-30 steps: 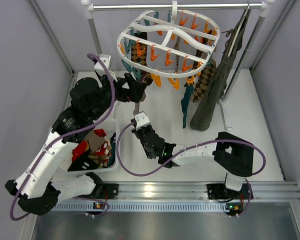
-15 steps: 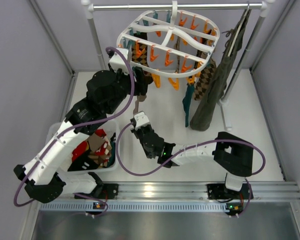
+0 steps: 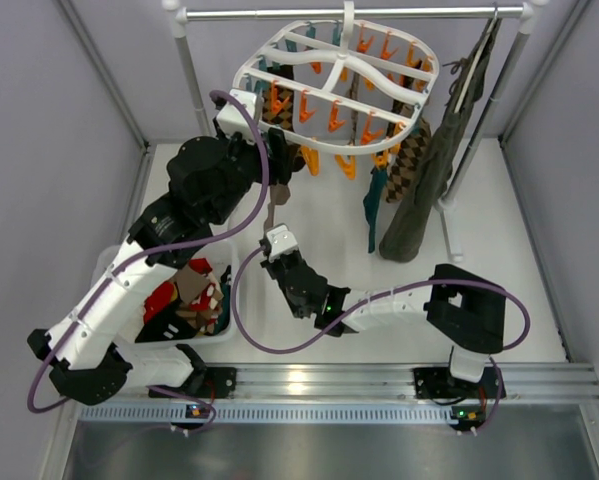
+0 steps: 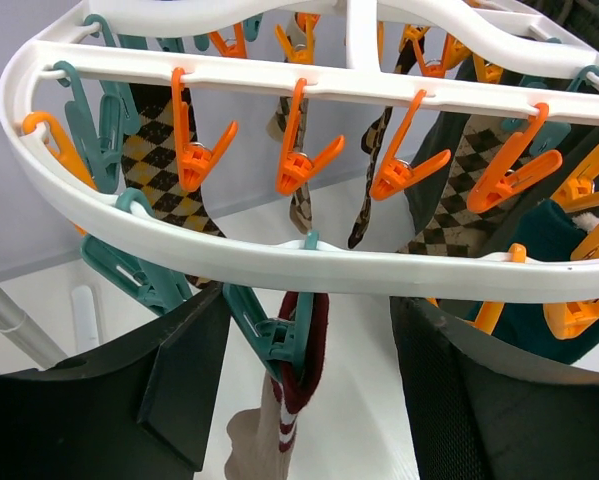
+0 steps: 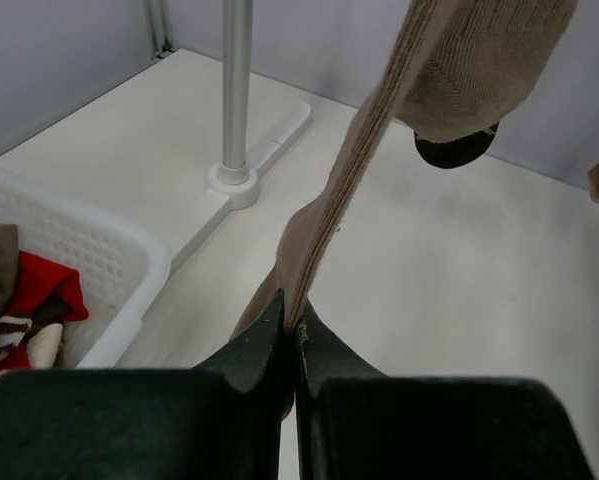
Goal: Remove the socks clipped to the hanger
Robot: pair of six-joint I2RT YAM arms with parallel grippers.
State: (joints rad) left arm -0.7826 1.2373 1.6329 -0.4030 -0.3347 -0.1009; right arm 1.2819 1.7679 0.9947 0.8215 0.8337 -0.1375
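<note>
The white oval hanger point(image 3: 339, 85) hangs from the rail with orange and teal clips. Argyle socks point(image 3: 409, 160) and a dark teal sock point(image 3: 372, 205) hang from it. In the left wrist view a teal clip point(image 4: 279, 335) on the hanger's near rim point(image 4: 309, 265) grips a tan sock with a maroon striped cuff point(image 4: 297, 385). My left gripper point(image 4: 309, 400) is open, its fingers point(image 4: 169, 390) either side of that clip, not touching it. My right gripper point(image 5: 296, 320) is shut on the tan sock's lower part point(image 5: 339, 200); in the top view it point(image 3: 274, 240) sits below the clip.
A white basket point(image 3: 216, 339) holding red and brown clothes stands at the left; it also shows in the right wrist view point(image 5: 109, 270). A large olive-green garment point(image 3: 434, 180) hangs at the right. The rack's pole and foot point(image 5: 234, 150) stand behind the tan sock.
My left arm has shifted a little at the hanger's near-left rim, bringing its open jaws around the teal clip. The right gripper has stayed shut on the tan sock.
</note>
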